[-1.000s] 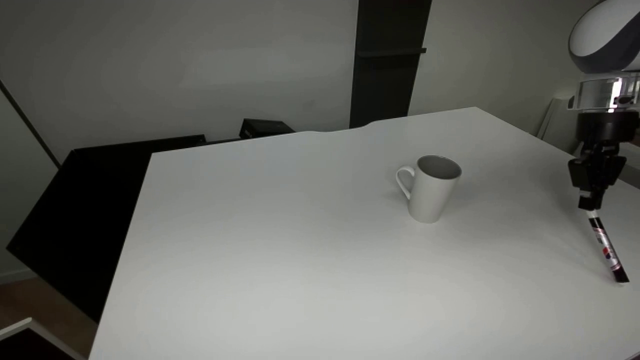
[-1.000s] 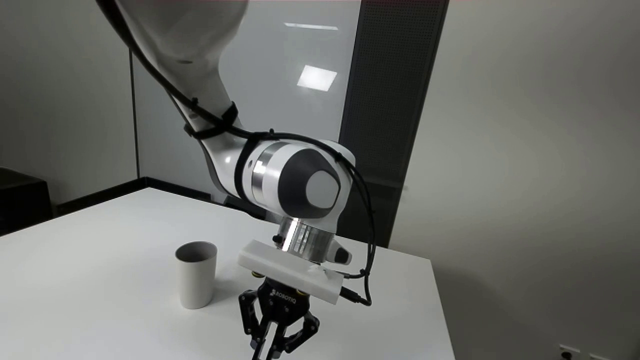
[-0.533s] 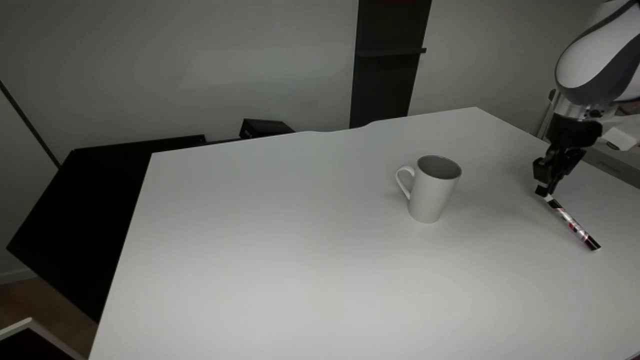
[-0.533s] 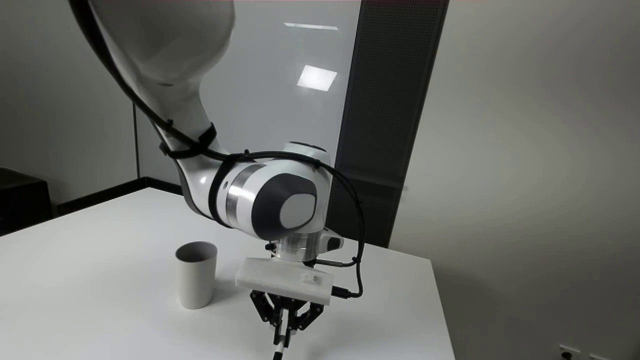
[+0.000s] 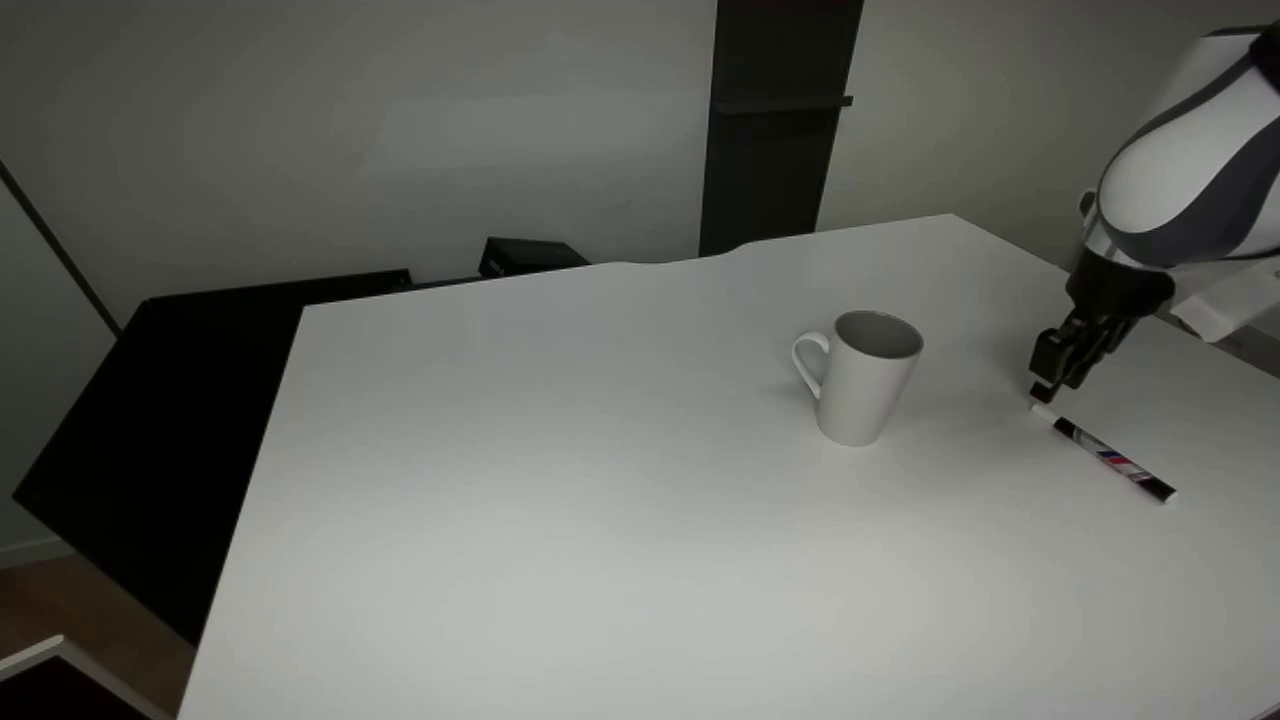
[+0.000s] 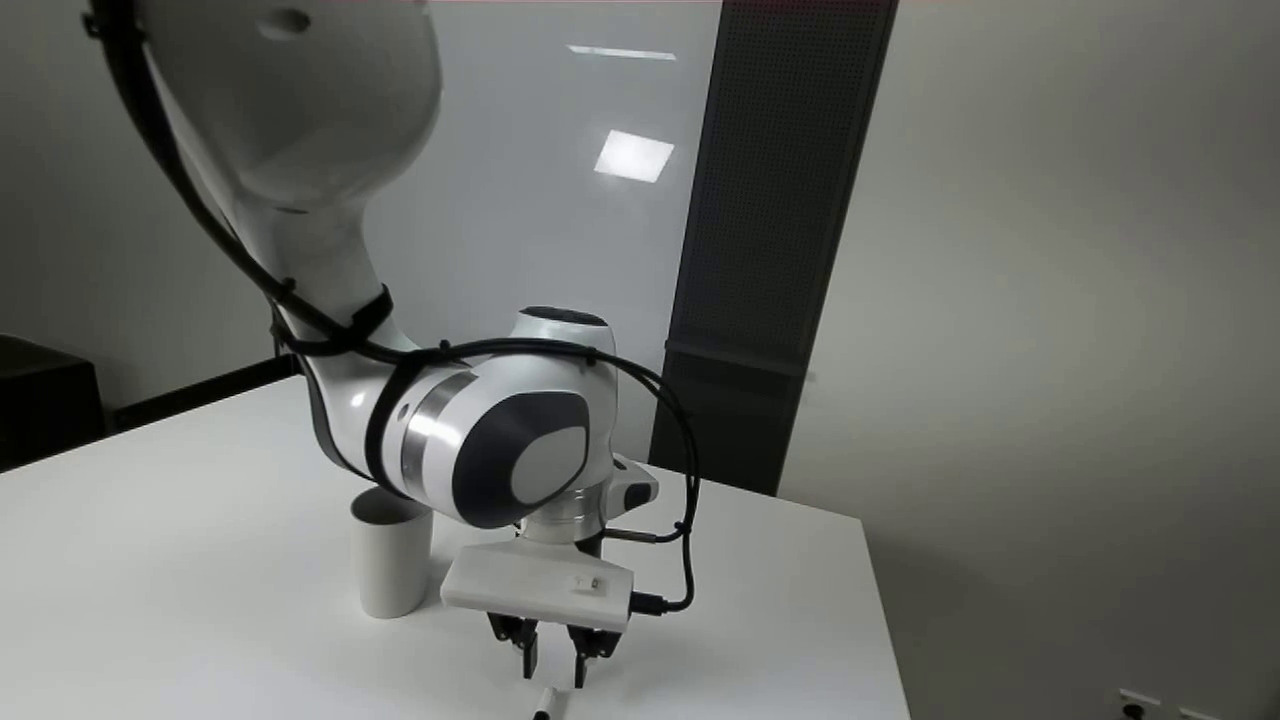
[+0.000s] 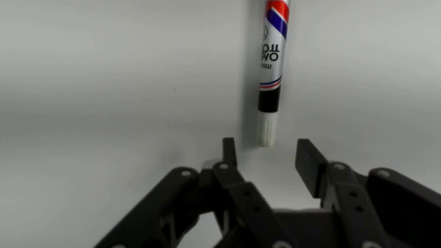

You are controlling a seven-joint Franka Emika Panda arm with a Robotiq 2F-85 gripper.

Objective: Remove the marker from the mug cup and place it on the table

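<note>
The marker [image 5: 1104, 456], white with dark ends and red and blue marks, lies on the white table [image 5: 600, 500], right of the mug cup [image 5: 868, 390] in an exterior view. In the wrist view the marker [image 7: 274, 62] points its white cap end toward my gripper [image 7: 266, 141], between the open fingertips and not gripped. In an exterior view the gripper [image 6: 554, 681] is open just above the cap end of the marker [image 6: 547, 702], whose rest is cut off by the frame. The mug cup stands upright with nothing showing inside; the arm partly covers its rim in an exterior view [image 6: 392, 560].
Black furniture [image 5: 130, 450] stands beside the table at the left in an exterior view. A small black box [image 5: 530, 256] is behind the table's far edge. A dark panel [image 5: 780, 130] stands at the wall. The mug is close to the arm.
The gripper, shut on the marker before, has moved down toward the table and toward the mug, and has opened. The marker is released and lies flat. The mug has not moved.
</note>
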